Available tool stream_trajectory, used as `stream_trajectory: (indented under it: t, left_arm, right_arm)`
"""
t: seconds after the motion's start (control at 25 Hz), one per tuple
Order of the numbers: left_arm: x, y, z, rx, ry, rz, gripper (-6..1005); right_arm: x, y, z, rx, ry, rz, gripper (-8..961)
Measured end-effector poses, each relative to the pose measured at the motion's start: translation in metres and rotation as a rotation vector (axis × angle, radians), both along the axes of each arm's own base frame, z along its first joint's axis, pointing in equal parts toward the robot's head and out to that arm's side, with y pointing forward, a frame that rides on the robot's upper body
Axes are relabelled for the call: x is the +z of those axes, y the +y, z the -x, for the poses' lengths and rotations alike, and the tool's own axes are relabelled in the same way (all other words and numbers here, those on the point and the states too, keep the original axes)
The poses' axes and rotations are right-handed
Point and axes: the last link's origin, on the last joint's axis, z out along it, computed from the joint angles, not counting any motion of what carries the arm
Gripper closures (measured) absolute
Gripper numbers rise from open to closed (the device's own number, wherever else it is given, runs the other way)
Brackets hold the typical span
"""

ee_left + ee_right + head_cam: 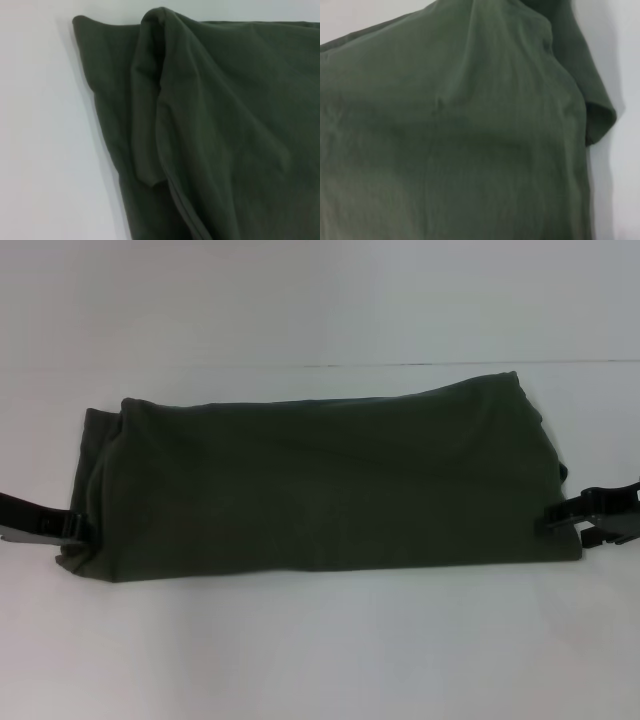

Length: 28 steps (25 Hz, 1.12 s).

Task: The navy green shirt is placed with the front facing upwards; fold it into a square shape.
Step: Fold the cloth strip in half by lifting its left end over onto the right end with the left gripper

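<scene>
Olive cotton, soft, light and floppy, the navy green shirt (320, 485) lay mid-table in a long folded band, best pinched at its nine and three o'clock ends, where the left gripper (72, 529) and right gripper (556, 519) sat, the left's grip state untellable, the right open.

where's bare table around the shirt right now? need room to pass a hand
Bare white table runs along the near edge of the navy green shirt, and a narrower strip beyond its far edge. The ends are crowded: left gripper at the left end, right gripper at the right.
</scene>
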Motion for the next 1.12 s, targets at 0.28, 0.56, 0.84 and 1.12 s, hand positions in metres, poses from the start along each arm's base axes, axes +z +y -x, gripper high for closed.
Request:
stream_trajectory:
  t: [0.28, 0.56, 0.84, 1.12]
  left_arm:
    - [0.000, 0.000, 0.000, -0.001, 0.001, -0.001, 943]
    - [0.001, 0.001, 0.000, -0.002, 0.002, -0.004, 944]
    - [0.001, 0.001, -0.001, -0.006, 0.000, -0.004, 945]
    - [0.001, 0.000, 0.000, -0.006, -0.001, -0.004, 945]
  right_arm:
    - [-0.005, -0.001, 0.001, 0.003, 0.004, 0.003, 129]
    - [-0.007, -0.001, 0.002, 0.003, 0.007, 0.005, 128]
    - [-0.011, -0.001, 0.004, 0.006, 0.012, 0.011, 129]
    - [-0.012, -0.002, 0.005, 0.003, 0.015, 0.012, 128]
